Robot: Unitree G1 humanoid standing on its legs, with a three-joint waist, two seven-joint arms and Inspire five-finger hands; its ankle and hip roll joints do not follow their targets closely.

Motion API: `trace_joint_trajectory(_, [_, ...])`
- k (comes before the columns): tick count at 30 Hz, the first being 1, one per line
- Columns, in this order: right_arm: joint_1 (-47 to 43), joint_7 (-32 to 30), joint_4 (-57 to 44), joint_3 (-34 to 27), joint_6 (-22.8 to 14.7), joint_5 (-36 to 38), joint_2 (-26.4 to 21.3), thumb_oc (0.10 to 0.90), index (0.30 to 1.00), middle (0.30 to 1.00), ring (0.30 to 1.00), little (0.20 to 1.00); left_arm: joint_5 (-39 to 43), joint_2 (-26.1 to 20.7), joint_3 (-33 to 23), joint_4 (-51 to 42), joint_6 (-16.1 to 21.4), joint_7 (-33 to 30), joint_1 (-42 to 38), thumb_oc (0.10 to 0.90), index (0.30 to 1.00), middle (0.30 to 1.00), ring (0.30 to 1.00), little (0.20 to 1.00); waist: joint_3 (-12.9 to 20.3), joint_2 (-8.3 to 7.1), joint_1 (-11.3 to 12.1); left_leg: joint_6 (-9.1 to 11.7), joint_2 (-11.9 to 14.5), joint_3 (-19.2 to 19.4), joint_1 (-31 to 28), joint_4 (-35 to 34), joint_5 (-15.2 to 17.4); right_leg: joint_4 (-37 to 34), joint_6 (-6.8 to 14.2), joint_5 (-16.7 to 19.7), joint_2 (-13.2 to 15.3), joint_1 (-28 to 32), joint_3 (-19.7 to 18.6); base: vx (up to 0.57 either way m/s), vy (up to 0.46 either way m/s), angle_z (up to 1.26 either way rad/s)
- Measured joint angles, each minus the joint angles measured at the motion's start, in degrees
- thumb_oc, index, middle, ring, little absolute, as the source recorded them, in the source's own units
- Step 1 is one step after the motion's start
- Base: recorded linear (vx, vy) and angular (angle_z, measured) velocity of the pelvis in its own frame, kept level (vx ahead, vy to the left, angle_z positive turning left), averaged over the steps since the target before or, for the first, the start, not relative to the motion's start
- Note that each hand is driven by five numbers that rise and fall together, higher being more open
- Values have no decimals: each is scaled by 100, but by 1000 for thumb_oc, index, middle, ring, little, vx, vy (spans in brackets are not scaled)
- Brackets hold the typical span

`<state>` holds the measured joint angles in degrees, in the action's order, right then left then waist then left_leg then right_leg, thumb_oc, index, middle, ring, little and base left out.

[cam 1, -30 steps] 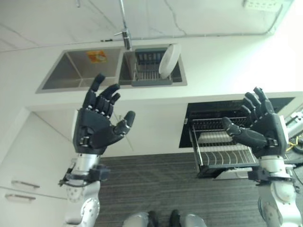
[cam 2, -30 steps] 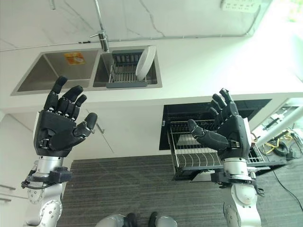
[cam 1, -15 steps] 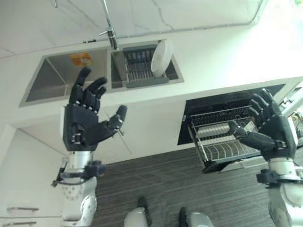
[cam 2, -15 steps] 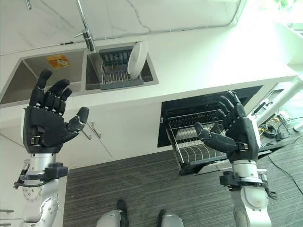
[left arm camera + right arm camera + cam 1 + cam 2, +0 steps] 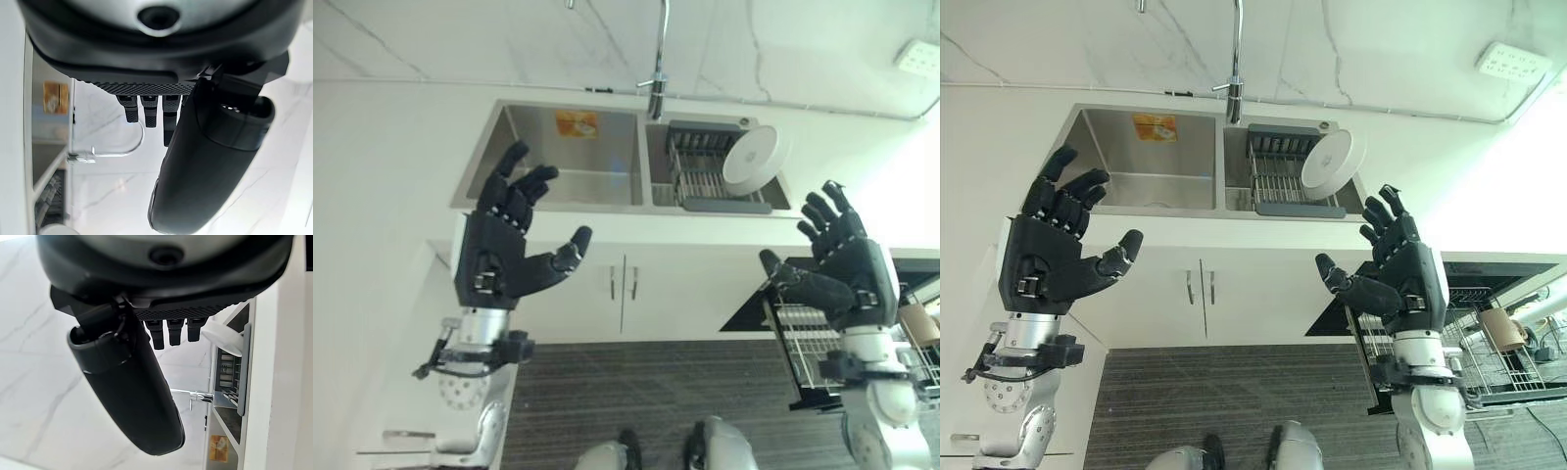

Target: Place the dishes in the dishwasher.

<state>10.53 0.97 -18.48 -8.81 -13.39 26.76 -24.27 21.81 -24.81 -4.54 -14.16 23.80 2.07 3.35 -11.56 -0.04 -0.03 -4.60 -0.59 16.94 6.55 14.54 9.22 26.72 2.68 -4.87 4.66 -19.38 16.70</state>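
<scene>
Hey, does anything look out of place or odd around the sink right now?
Nothing stands out. A white plate stands on edge in the drying rack in the sink's right basin. Both hands are open and empty.

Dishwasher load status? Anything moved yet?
Done: a brown item is in the dishwasher; the dishwasher's lower rack is pulled out. In hand: nothing; the left hand and right hand are raised, open and empty. Left: the white plate stands in the drying rack in the sink's right basin.
</scene>
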Motion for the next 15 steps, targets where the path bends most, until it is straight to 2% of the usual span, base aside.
trace_joint_trajectory(1, [5, 64, 92, -20, -15, 186, -10, 800, 900, 900, 900, 900, -71, 0, -11, 90, 39, -40, -18, 800, 900, 900, 900, 900, 8, -55, -1, 678, -66, -13, 65, 187, 80, -550, -105, 132, -37, 71, 122, 334, -305, 3])
trace_joint_trajectory(2, [70, 140, 119, -157, -14, 320, -6, 800, 900, 900, 900, 900, -73, -68, -10, 194, 36, -63, -61, 800, 900, 900, 900, 900, -76, -226, -22, 435, -341, -310, 296, 836, -100, -1034, 104, 280, 261, 166, -36, 270, -275, -14])
trace_joint_trajectory(3, [87, 158, 134, -270, -12, 396, -86, 800, 900, 900, 900, 900, -73, -47, -13, 219, 33, -102, 85, 800, 900, 900, 900, 900, -42, -77, -29, 267, -422, -546, 126, 854, 604, -1024, 269, 340, 376, 104, -219, 258, -258, -22])
trace_joint_trajectory(4, [84, 139, 144, -317, -26, 453, 71, 800, 900, 900, 900, 900, -80, -14, -19, 310, 32, -154, 142, 800, 900, 900, 900, 900, -18, -31, -22, -221, -566, -535, 66, 872, 644, -855, 323, 418, 550, -41, -396, 287, -271, -35])
trace_joint_trajectory(5, [92, 108, 144, -283, -35, 518, 239, 800, 900, 900, 900, 900, -84, 114, -21, 418, 32, -178, 130, 800, 900, 900, 900, 900, -46, -96, -67, 513, -642, -516, -12, 831, 735, -740, 146, 446, 666, -166, -563, 198, -179, -14])
trace_joint_trajectory(6, [64, 90, 157, -204, -38, 527, 480, 800, 900, 900, 900, 900, -81, 163, -16, 551, 20, -222, 117, 800, 900, 900, 900, 900, -185, -384, -36, 1032, -790, -623, 189, 1369, 350, -854, -2, 564, 1012, -152, -768, 202, -196, 34])
trace_joint_trajectory(7, [68, 96, 143, -216, -58, 520, 645, 800, 900, 900, 900, 900, -152, 17, 69, 563, -38, -251, 60, 800, 900, 900, 900, 900, -227, -548, -206, -229, -643, -809, 564, 2101, 701, -896, 419, 717, 1255, -136, -903, 135, -143, 46])
trace_joint_trajectory(8, [67, 62, 150, -198, -78, 516, 544, 800, 900, 900, 900, 900, -278, 29, 81, 455, -119, -245, 150, 800, 900, 900, 900, 900, -147, -366, -232, -346, -246, -1082, 586, 1781, 864, -773, 679, 682, 1189, -169, -775, 159, -193, 15])
trace_joint_trajectory(9, [30, 37, 162, -30, -22, 497, 536, 800, 900, 900, 900, 900, -292, 88, 85, 446, -223, -273, 213, 800, 900, 900, 900, 900, -168, -397, -63, -216, -176, -1063, 484, 1610, 842, -739, 603, 635, 1088, -142, -786, 273, -369, -11])
trace_joint_trajectory(11, [-80, 63, 89, 16, -29, 491, 522, 800, 900, 900, 900, 900, -288, 88, 84, 446, -358, -300, 213, 800, 900, 900, 900, 900, -163, -409, -68, -218, -245, -1144, 44, 996, 657, -804, 606, 625, 940, 389, -615, 318, -464, -8])
trace_joint_trajectory(12, [-158, 0, 95, 45, -29, 486, 505, 800, 900, 900, 900, 900, -288, 106, 88, 443, -384, -305, 178, 800, 900, 900, 900, 900, -168, -383, -77, -203, -279, -1166, -210, 685, 576, -481, 564, 442, 909, 433, -505, 270, -413, -2])
trace_joint_trajectory(13, [-325, -102, 79, 69, -14, 471, 348, 800, 900, 900, 900, 900, -273, 109, 84, 263, -396, -313, 168, 800, 900, 900, 900, 900, -161, -198, -148, -115, -155, -1176, -544, 228, 423, -36, 192, 13, 549, 338, -429, 288, -466, 1])
trace_joint_trajectory(14, [-440, -202, 78, 63, -24, 471, 109, 800, 900, 900, 900, 900, -268, 103, 82, 49, -392, -299, 32, 800, 900, 900, 900, 900, -153, -125, -164, -2, -109, -1184, -776, -39, 356, -1, 66, -88, 365, 142, -335, 263, -445, 6])
trace_joint_trajectory(15, [-471, -230, 78, 62, -30, 473, 49, 800, 900, 900, 900, 900, -268, 103, 83, -46, -387, -294, -80, 800, 900, 900, 900, 900, -148, -127, -173, 100, -111, -1175, -885, -94, 394, -99, 16, -63, 344, 40, -320, 203, -372, 8])
